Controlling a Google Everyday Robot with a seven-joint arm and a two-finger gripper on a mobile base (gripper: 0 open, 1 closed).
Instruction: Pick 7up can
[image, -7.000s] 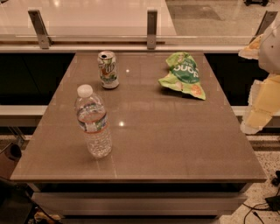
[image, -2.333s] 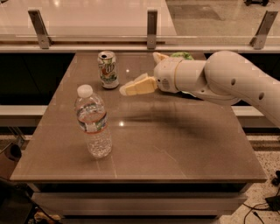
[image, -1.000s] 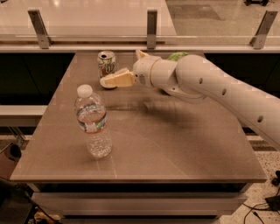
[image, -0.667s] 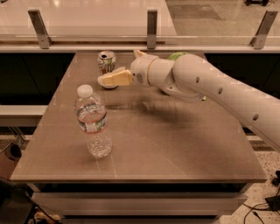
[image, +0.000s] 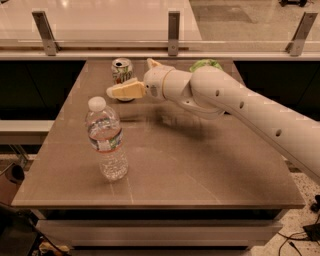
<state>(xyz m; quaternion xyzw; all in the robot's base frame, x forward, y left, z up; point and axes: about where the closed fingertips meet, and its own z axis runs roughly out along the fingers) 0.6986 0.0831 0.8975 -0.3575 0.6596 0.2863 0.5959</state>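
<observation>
The 7up can (image: 121, 68) stands upright at the back left of the brown table (image: 200, 170), silver top showing. My gripper (image: 129, 77) is right at the can. It is open, with one tan finger (image: 125, 90) lying across the front of the can's lower part and the other finger (image: 151, 63) raised to the can's right. The white arm reaches in from the right edge of the view. Whether the fingers touch the can I cannot tell.
A clear plastic water bottle (image: 105, 138) with a white cap stands at the front left, near the table's left edge. A green snack bag (image: 205, 64) lies at the back, mostly hidden behind the arm. A glass railing with metal posts (image: 173, 32) runs behind the table.
The arm came in from the right, swept left across the table past the snack bag and brought the gripper to the can. The can and the bottle have not moved.
</observation>
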